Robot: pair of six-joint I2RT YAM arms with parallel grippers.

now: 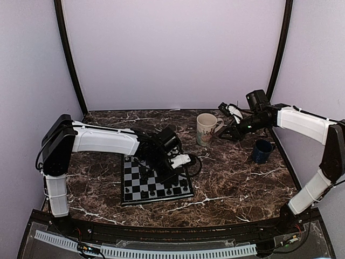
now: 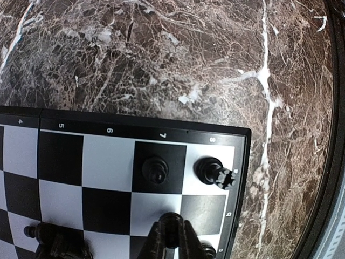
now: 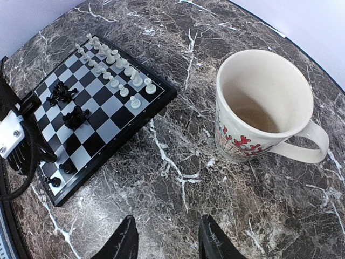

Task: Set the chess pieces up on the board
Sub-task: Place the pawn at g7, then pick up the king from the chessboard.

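**Left releasing a black piece at board corner**

Left gripper (image 2: 171, 227) is letting go of 1 black piece (image 2: 171, 218), over the board (image 2: 108, 162) near the corner marked 7 and 8. 2 black pieces (image 2: 155, 170) stand on the edge row just beyond. White pieces (image 3: 116, 67) sit in 2 rows on the opposite side. Right gripper (image 3: 168, 243) is part open and empty, above the table (image 3: 188, 172) near the mug (image 3: 259, 108).

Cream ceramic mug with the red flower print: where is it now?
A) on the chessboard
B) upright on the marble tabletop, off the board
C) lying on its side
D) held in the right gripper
B: the cream ceramic mug stands upright on the dark marble tabletop, apart from the black-and-grey checked chessboard.
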